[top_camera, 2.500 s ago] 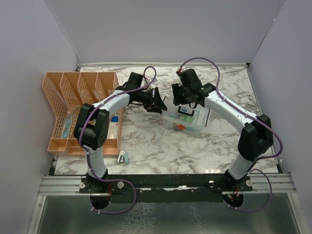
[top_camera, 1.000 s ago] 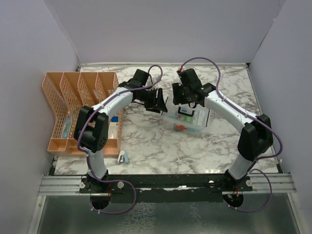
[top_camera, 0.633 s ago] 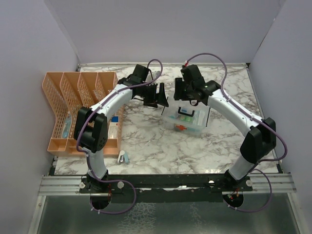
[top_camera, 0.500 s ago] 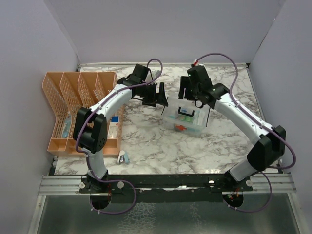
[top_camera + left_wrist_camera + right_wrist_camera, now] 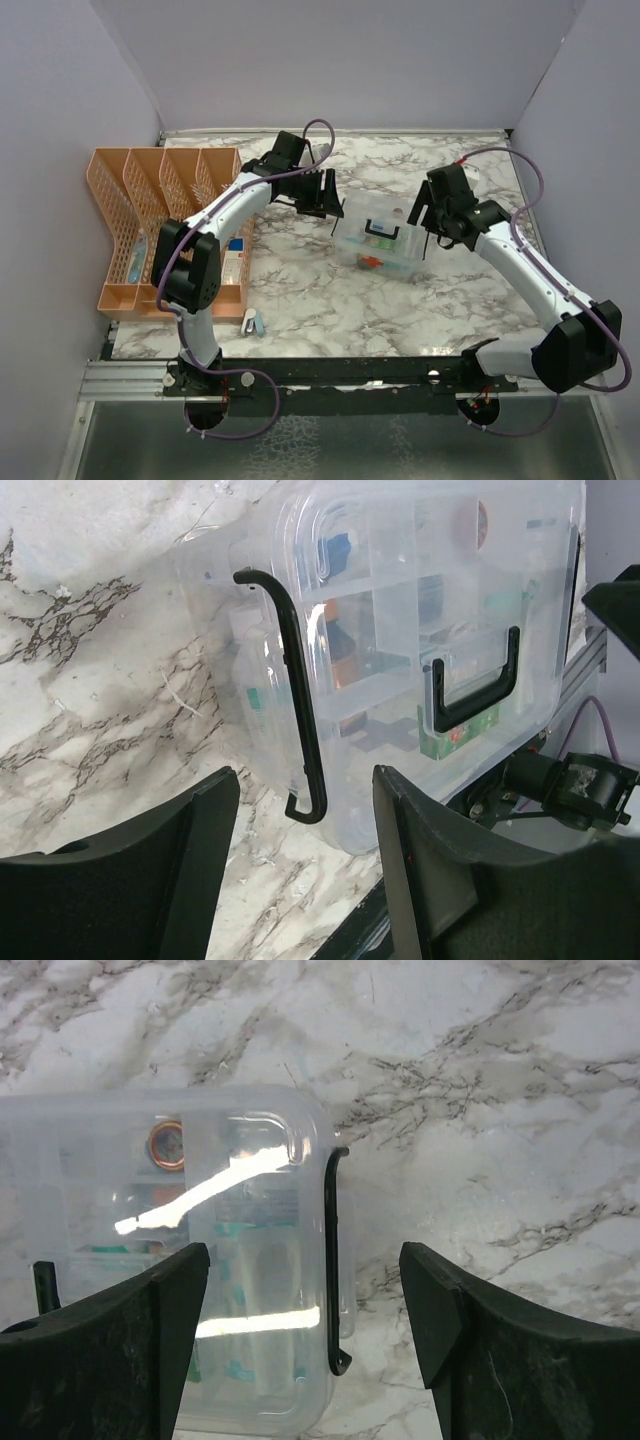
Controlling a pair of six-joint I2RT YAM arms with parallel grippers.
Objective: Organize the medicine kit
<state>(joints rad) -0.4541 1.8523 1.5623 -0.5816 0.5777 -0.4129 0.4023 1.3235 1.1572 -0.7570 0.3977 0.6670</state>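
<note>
We list: clear box (image 5: pixel 378 238) with black handle (image 5: pixel 470 685), black clips (image 5: pixel 333 1260) and a red mark (image 5: pixel 370 262); white table (image 5: pixel 320 290), grey marble veining; orange lattice organizer (image 5: pixel 130 200); purple cables (image 5: pixel 318 122).

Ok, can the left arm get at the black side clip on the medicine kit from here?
Probably yes: the black clip lies just ahead, in line with its open jaws, nothing between.
</note>
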